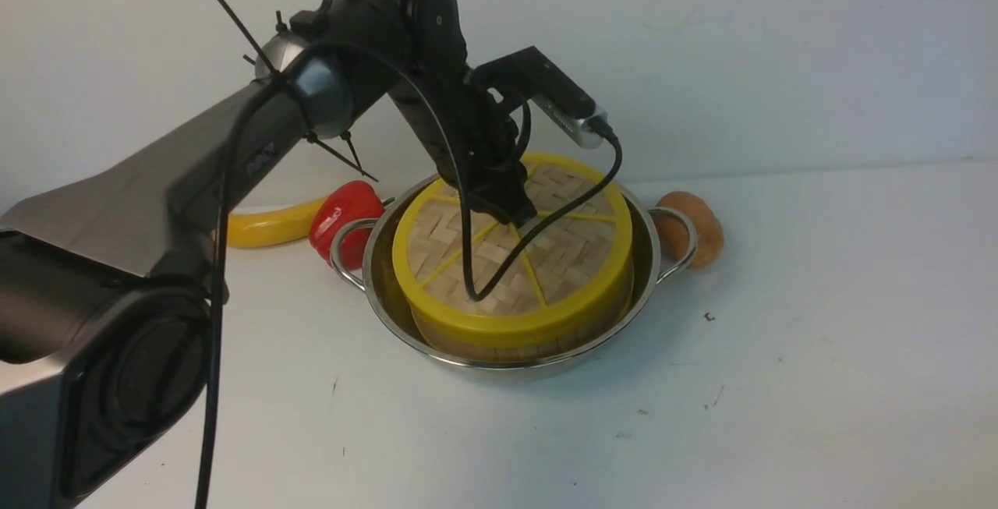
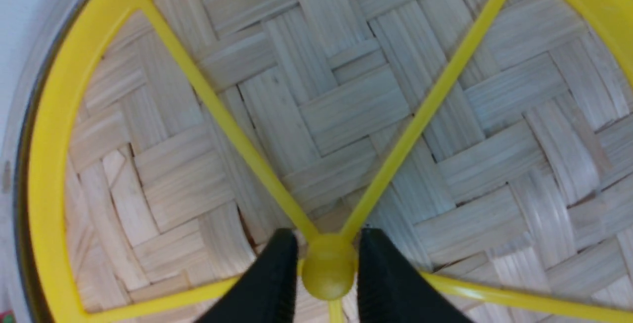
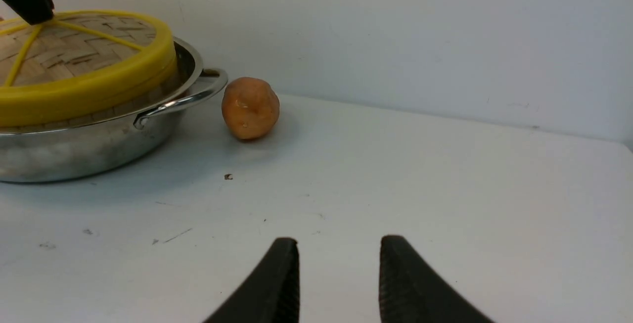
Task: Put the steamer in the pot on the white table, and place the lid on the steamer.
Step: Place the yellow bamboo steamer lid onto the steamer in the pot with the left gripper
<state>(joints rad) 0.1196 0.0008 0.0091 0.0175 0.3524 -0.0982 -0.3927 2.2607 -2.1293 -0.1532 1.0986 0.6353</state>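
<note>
The shiny pot (image 1: 642,263) stands on the white table (image 1: 819,353). Inside it sits the steamer (image 1: 499,351), of which only a strip of bamboo wall shows under the lid (image 1: 581,248). The woven, yellow-rimmed lid lies flat on top of the steamer. My left gripper (image 1: 521,214) reaches down onto the lid's centre. In the left wrist view its fingers (image 2: 282,273) flank the yellow knob (image 2: 329,273) with thin gaps, so this gripper (image 2: 328,234) is open. My right gripper (image 3: 339,244) is open and empty above bare table, to the right of the pot (image 3: 74,150) and lid (image 3: 89,85).
An orange-brown potato-like toy (image 1: 700,220) lies just beyond the pot's right handle (image 1: 680,248). A red pepper (image 1: 343,209) and a yellow banana (image 1: 269,227) lie behind the pot's left side. A white wall rises behind the table.
</note>
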